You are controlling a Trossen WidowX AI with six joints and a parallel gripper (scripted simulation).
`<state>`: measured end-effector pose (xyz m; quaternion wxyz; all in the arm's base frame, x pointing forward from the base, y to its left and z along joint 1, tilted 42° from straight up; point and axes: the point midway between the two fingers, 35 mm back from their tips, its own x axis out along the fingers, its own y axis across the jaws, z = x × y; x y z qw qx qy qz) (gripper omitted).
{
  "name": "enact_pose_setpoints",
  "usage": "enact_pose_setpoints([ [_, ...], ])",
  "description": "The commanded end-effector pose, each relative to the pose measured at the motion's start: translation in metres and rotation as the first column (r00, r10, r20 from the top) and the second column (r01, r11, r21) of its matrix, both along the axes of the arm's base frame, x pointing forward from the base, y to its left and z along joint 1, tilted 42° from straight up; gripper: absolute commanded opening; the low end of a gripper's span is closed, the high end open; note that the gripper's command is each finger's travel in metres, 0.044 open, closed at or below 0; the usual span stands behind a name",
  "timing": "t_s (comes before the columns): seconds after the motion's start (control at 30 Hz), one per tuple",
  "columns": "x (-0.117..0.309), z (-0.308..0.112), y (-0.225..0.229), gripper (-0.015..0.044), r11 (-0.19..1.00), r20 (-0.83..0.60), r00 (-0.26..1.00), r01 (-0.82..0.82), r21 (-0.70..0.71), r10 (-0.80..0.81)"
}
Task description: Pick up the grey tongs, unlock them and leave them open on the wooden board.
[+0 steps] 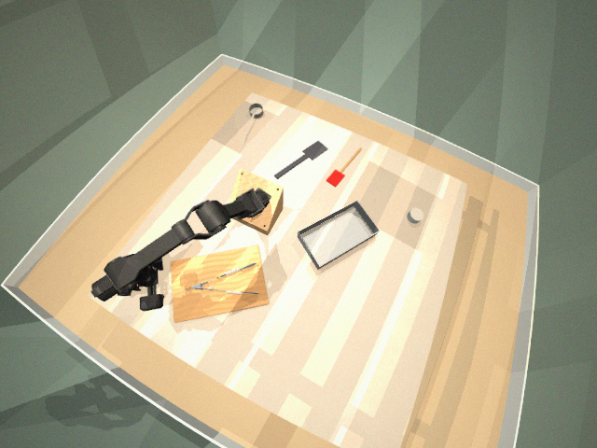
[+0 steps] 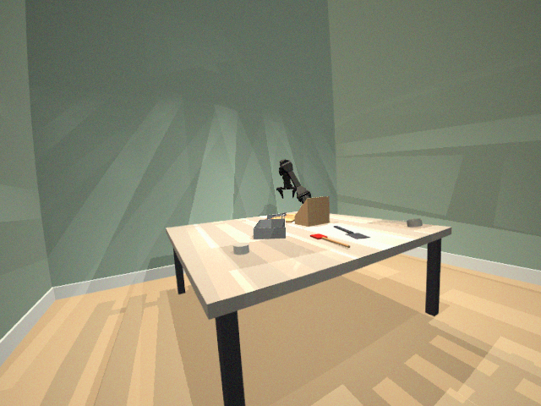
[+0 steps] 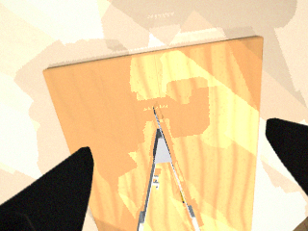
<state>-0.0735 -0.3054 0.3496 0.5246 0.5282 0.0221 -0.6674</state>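
The grey tongs point(image 1: 196, 287) point(image 3: 163, 151) lie on the wooden board point(image 1: 180, 308) point(image 3: 96, 96). Their two arms are spread in a V, with the hinge end away from the arm's base and the tips toward the roasting tin. In the wrist view the arms run out of the bottom of the frame. My gripper point(image 2: 287, 195) point(image 3: 179, 141) is wide open and empty, raised above the board and clear of the tongs. The roasting tin point(image 1: 367, 219) point(image 2: 270, 231) stands apart from the board, with nothing across it.
A wooden block point(image 1: 272, 217) point(image 2: 316, 211) stands beside the board, under part of my arm. A dark spatula point(image 1: 315, 150) point(image 2: 359, 236), a red-headed tool point(image 1: 335, 177) point(image 2: 318, 236) and a small grey cylinder point(image 1: 415, 215) point(image 2: 240, 249) lie farther off. A ring-shaped tool is at the far corner.
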Motion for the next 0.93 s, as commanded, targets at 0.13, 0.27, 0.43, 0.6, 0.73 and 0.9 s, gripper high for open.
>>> enact_pose_setpoints([
  [0.13, -0.002, 0.027, 0.027, 0.044, 1.0, -0.002, 1.0, 0.0, 0.001, 0.0],
  [0.27, -0.001, 0.032, 0.034, 0.044, 1.0, -0.003, 1.0, 0.002, 0.001, -0.002],
  [0.43, -0.001, 0.032, 0.034, 0.044, 1.0, -0.003, 1.0, 0.002, 0.001, -0.002],
  [0.6, -0.001, 0.032, 0.034, 0.044, 1.0, -0.003, 1.0, 0.002, 0.001, -0.002],
  [0.73, -0.001, 0.032, 0.034, 0.044, 1.0, -0.003, 1.0, 0.002, 0.001, -0.002],
  [0.9, -0.001, 0.032, 0.034, 0.044, 1.0, -0.003, 1.0, 0.002, 0.001, -0.002],
])
